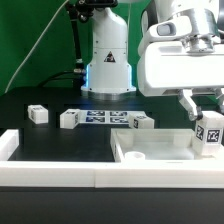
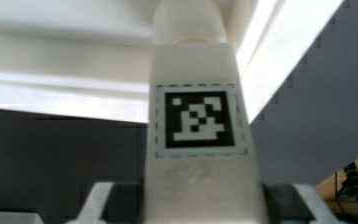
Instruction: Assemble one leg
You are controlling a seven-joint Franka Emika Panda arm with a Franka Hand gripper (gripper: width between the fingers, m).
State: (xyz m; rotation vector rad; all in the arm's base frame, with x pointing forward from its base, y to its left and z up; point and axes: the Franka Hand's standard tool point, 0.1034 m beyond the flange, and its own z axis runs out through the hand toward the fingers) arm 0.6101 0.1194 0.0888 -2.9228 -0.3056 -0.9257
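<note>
Currently, the gripper (image 1: 204, 116) is holding the leg (image 1: 208, 132), with its jaws drawn in narrow against two opposite sides of the post's upper end. The leg is standing upright at about four o'clock in the exterior view, in the far-right part of the tray-like part (image 1: 130, 152). Its lower end is touching that part. In the wrist view the leg (image 2: 197, 90) is running straight away from the camera between the fingers (image 2: 105, 205), and its tag (image 2: 197, 120) is facing the lens squarely.

Three other posts are lying loose on the table (image 1: 60, 142): two toward nine o'clock (image 1: 37, 114) (image 1: 70, 119) and one near the centre (image 1: 140, 122). The marker board (image 1: 100, 117) is lying between the last two.

The leg is looking like a light, rigid piece of moulded plastic, so weight is probably not the concern. Its faces are looking smooth, and I judge that it could slip or twist in the grip if pushed hard against the tray-like part. Taking hold on the two flat faces beside the tagged one, near the top, seems right. That is leaving the tag readable and the lower end free for seating. A long post gripped high may also be swinging slightly at its free end, so any lowering is calling for a slow, straight approach.
</note>
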